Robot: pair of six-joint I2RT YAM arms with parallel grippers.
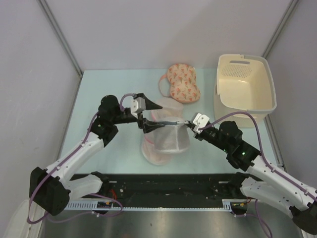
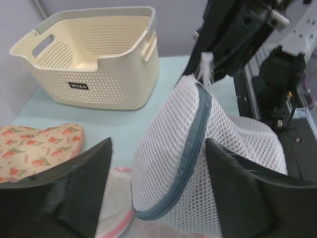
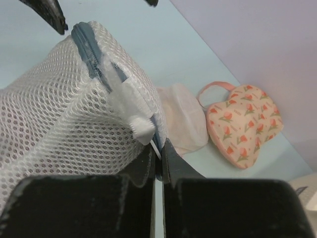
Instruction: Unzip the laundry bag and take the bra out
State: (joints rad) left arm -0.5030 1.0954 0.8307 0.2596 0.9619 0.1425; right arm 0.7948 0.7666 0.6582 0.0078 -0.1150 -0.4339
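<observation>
The laundry bag (image 1: 168,133), a white mesh dome with a grey zip rim (image 2: 194,141), is held up above the table's middle. My left gripper (image 1: 147,125) is open, its fingers (image 2: 81,183) straddling the bag's left end (image 2: 163,148); the right finger touches the mesh and the left finger stands apart from it. My right gripper (image 1: 189,124) is shut on the bag's zip pull by the white tab (image 3: 141,124), at the bag's right end (image 3: 59,114). The zip looks closed along the part that shows. The dark red bra is hidden.
Two round mesh pouches with pink trim (image 1: 153,153) lie under the bag. A peach patterned bra (image 1: 182,83) lies at the back middle. A cream perforated basket (image 1: 245,87) stands at the back right. The black base rail runs along the near edge.
</observation>
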